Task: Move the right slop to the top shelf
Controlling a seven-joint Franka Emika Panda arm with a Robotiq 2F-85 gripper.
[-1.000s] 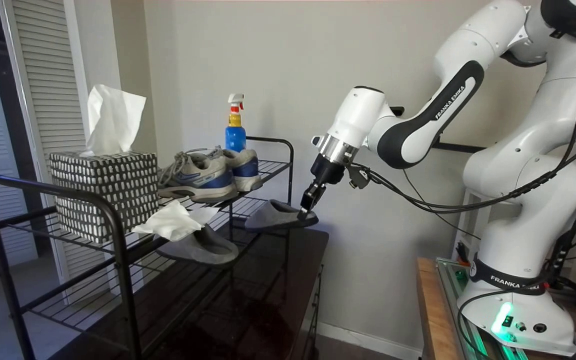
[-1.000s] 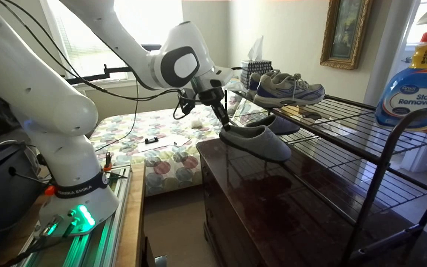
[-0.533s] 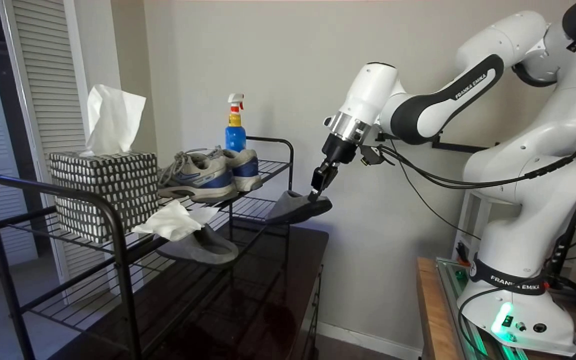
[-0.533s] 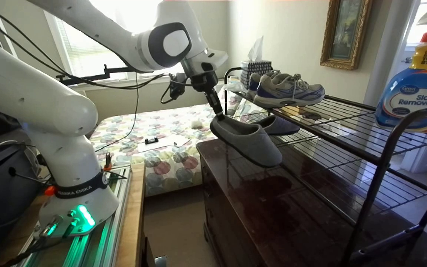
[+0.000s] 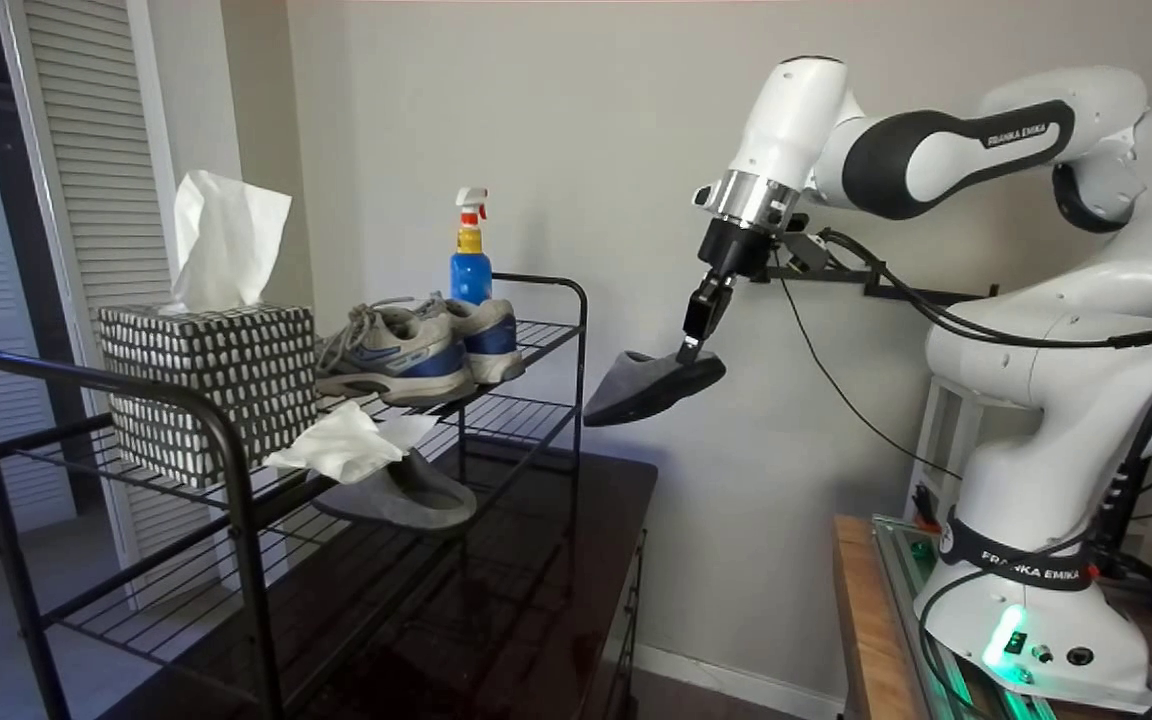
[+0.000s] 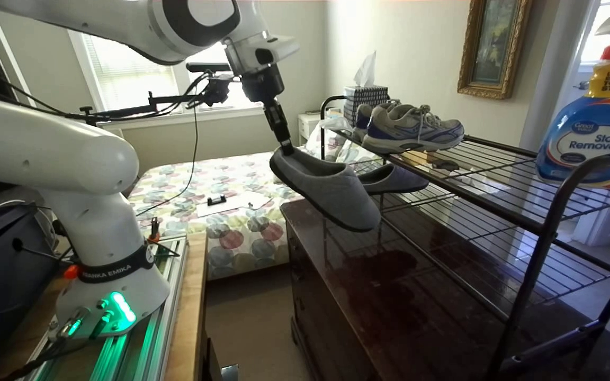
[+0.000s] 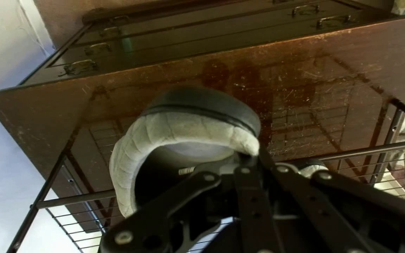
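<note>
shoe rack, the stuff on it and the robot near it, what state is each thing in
Rack: standing upright
Held slipper: in the air, tilted toe down
Fingers: shut on that slipper's rim near the heel
Other slipper: sole down on the lower wire tier
Sneakers: sole down on the top shelf
Tissue box: open, tissue sticking up
Loose tissue: crumpled, over the top shelf's edge
Spray bottle: standing upright
Base light: lit green
</note>
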